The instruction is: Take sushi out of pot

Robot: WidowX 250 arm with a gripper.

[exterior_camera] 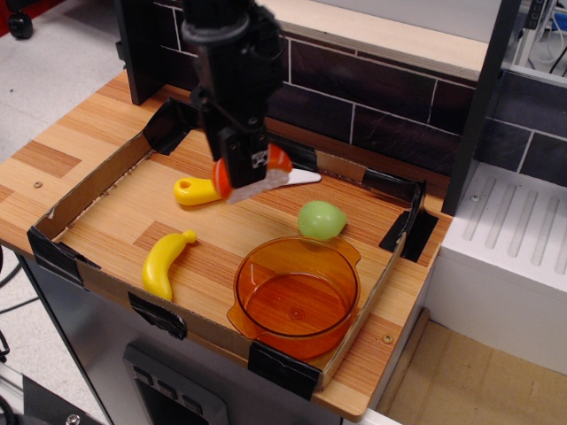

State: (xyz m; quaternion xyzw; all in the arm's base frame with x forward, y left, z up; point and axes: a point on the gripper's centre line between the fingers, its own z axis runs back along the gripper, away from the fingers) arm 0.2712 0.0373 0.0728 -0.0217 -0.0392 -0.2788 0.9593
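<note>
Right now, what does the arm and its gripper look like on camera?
The arm is bulky, matte black and boxy, with a grey band near its upper part. The gripper is black too, carrying a small white label with dark print. No loose cables show.

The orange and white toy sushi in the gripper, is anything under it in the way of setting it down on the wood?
No. The black gripper holds the orange-and-white toy sushi above bare wood in front of the yellow-handled toy knife and its white blade. Bare wood of the tray floor lies to the left of the knife.
</note>
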